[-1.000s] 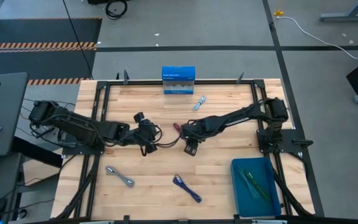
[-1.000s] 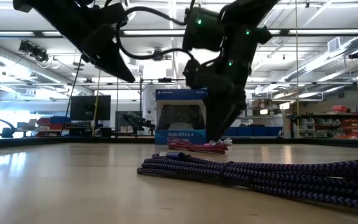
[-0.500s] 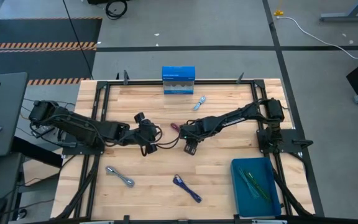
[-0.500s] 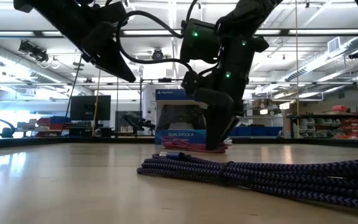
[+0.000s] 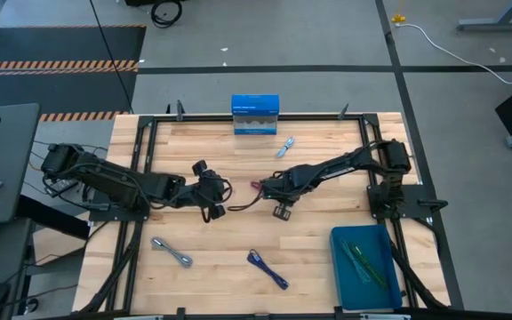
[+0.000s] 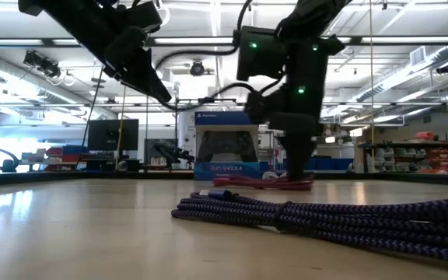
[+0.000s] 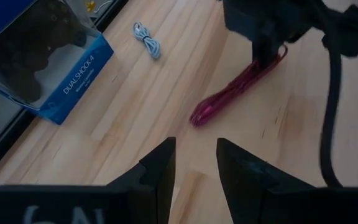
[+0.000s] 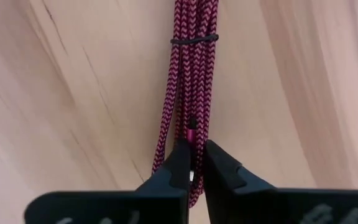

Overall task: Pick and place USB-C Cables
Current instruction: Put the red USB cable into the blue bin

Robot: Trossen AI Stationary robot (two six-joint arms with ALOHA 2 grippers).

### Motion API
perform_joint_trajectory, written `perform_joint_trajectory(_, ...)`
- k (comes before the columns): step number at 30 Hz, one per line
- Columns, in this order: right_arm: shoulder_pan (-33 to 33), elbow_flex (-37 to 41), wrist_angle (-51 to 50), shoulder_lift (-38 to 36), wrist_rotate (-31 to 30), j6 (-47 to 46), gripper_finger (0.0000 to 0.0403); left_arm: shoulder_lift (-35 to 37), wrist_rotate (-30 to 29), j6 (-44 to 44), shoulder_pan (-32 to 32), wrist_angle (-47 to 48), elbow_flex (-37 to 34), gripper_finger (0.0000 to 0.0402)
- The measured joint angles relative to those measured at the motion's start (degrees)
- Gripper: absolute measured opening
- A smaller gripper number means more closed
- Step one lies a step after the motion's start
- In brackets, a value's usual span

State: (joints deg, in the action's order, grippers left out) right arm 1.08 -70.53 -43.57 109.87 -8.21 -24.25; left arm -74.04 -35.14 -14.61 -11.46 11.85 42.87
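Your right gripper (image 8: 191, 167) is down at the middle of the table (image 5: 327, 218), its fingers (image 8: 219, 174) clenched on the near end of the maroon cable (image 8: 191, 74). In the right wrist view the two dark fingers pinch the bundle's looped end with only a sliver between them, and the braided strands run away from the tips to a thin black tie. In the left wrist view the cable (image 7: 238, 84) lies flat on the wood with the right gripper on one end of it; whether it has left the surface you cannot tell.

Your left gripper (image 7: 194, 165) waits just left of centre, near the maroon cable but apart from it, fingers (image 7: 160, 168) released with a clear gap and nothing between them.

The other cables you can see:
- pale cable (image 5: 284, 147) far on the table, right of the box (image 5: 255, 115), which stands upright at the far edge.
- grey cable (image 5: 172, 252) near left.
- navy cable (image 5: 268, 268) near centre; it fills the foreground of the low view (image 6: 325, 218).
- two greenish cables (image 5: 363, 262) lying inside the blue bin (image 5: 345, 289) at the near right corner; their exact colours you cannot tell apart against the blue.
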Motion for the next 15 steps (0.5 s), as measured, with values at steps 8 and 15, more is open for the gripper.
perform_joint_trajectory(8,1.5,0.2,-12.2,-8.9,0.6,-2.6,0.0008,0.0,0.0,-0.2,0.0,0.0,0.0,0.0125)
perform_joint_trajectory(15,6.6,0.2,-24.2,-17.9,5.4,-11.5,0.0008,0.0,0.0,0.2,0.0,-3.2,0.0,0.0125)
